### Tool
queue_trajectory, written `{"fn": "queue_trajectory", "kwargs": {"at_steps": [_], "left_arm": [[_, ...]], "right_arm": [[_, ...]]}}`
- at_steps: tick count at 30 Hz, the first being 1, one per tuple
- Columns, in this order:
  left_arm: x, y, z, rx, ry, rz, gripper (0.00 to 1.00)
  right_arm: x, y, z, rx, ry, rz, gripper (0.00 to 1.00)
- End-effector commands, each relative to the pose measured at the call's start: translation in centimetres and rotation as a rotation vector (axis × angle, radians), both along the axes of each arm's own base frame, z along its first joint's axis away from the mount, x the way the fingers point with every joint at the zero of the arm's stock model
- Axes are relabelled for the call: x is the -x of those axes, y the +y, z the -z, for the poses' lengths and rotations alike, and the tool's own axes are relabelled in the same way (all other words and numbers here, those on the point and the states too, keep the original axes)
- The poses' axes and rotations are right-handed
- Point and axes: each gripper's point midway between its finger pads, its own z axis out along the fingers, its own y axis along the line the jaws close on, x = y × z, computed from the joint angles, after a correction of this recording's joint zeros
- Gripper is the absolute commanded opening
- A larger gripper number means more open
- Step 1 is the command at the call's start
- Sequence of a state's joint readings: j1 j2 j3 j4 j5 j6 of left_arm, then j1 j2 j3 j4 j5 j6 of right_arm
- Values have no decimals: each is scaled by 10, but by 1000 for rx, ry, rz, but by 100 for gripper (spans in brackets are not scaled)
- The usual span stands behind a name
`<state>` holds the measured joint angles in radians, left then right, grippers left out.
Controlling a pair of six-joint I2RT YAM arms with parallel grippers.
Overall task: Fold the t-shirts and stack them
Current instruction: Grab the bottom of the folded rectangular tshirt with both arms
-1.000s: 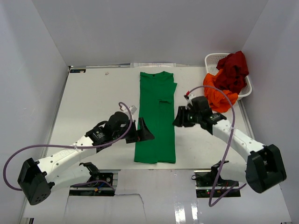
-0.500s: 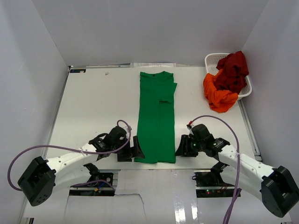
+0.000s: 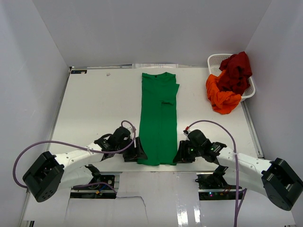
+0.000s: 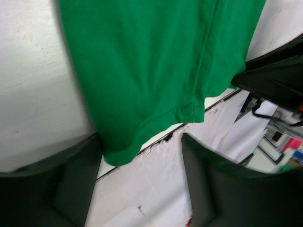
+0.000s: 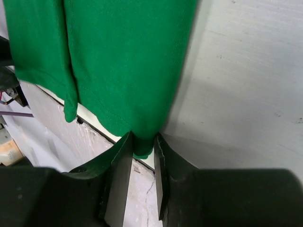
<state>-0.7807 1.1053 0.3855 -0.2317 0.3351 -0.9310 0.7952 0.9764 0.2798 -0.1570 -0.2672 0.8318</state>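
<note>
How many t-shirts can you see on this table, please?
3: the green shirt lies flat mid-table; the orange shirt hangs over the basket rim; the red shirt sits in it. Others may hide beneath.

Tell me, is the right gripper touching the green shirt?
Touching. In the right wrist view the right gripper pinches the near hem corner of the green shirt between its fingers.

A white lattice basket (image 3: pixel 214 60) sits at the white desk's (image 3: pixel 94 104) far right corner, well beyond the right jaws.
</note>
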Motion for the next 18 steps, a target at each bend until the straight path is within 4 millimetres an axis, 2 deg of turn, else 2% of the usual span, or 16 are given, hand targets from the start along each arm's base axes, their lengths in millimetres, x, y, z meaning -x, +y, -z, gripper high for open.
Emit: {"fn": "queue_trajectory", "kwargs": {"at_steps": [1, 7, 9, 10, 11, 13, 15, 17, 18], "left_arm": [[9, 23, 25, -109, 31, -21, 63], [21, 34, 33, -130, 59, -26, 63], [22, 35, 34, -128, 58, -30, 62], [23, 36, 35, -128, 57, -32, 60], [24, 37, 36, -130, 58, -30, 50], [25, 38, 38, -135, 65, -32, 38], [24, 37, 40, -132, 63, -30, 34], [23, 35, 41, -130, 63, -27, 31], [23, 35, 41, -128, 62, -25, 22]], "right_arm": [[0, -7, 5, 38, 2, 24, 30], [-1, -10, 0, 52, -8, 37, 27], [0, -10, 1, 52, -4, 34, 23], [0, -9, 1, 50, -4, 32, 20], [2, -9, 3, 50, 3, 29, 18], [1, -7, 2, 43, 0, 25, 18], [2, -6, 4, 41, 5, 22, 12], [2, -5, 4, 44, 8, 16, 10], [3, -4, 3, 45, 7, 11, 8]]}}
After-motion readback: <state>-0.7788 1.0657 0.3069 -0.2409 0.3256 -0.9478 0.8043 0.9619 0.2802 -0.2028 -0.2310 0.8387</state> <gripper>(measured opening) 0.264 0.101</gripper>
